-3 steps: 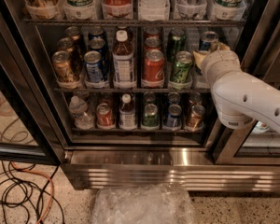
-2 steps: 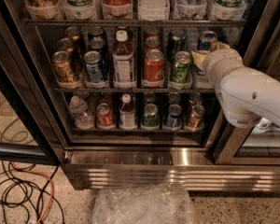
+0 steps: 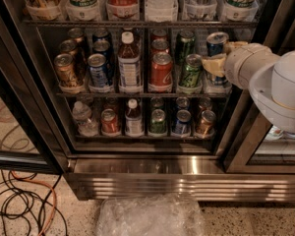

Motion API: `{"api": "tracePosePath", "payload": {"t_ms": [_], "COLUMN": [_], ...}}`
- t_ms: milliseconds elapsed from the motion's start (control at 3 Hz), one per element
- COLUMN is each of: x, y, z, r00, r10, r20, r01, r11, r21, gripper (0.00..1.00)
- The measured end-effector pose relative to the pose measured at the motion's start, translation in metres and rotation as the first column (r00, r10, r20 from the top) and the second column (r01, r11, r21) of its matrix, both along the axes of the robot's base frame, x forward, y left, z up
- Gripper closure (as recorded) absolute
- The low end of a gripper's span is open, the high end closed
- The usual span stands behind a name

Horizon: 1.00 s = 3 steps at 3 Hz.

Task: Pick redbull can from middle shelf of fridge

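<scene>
Cream gripper (image 3: 212, 66) sits right in front of the redbull can (image 3: 217, 42), right end of the middle shelf (image 3: 137, 95); can't tell if it's clamped.

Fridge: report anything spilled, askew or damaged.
Nothing spilled; the cans stand upright. Odd only: crumpled clear plastic lies before the fridge, loose cables at its left. The gripper is at the right end of the middle shelf.

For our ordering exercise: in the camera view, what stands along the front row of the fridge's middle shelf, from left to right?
Gold can → blue can → white-capped bottle → red can → green can → the gripper, at the right end in front of the redbull can.
</scene>
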<state>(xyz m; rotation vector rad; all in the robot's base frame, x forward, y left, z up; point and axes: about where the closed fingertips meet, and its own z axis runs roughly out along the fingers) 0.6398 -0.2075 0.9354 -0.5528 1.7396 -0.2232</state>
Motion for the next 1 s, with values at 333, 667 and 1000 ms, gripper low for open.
{"api": "tracePosePath", "payload": {"t_ms": [333, 667, 1000], "x": [0.000, -0.001, -0.017], "y": [0.000, 0.007, 0.040], "z": [0.000, -0.009, -0.045], "r00": [1.0000, 0.9995, 0.9875], "r10": [-0.001, 0.012, 0.093], "r20": [0.001, -0.028, -0.127], "r01": [0.001, -0.011, -0.067], "r11": [1.000, 0.999, 0.979], "r21": [0.000, 0.038, 0.194], "gripper": [1.00, 1.00, 1.00]}}
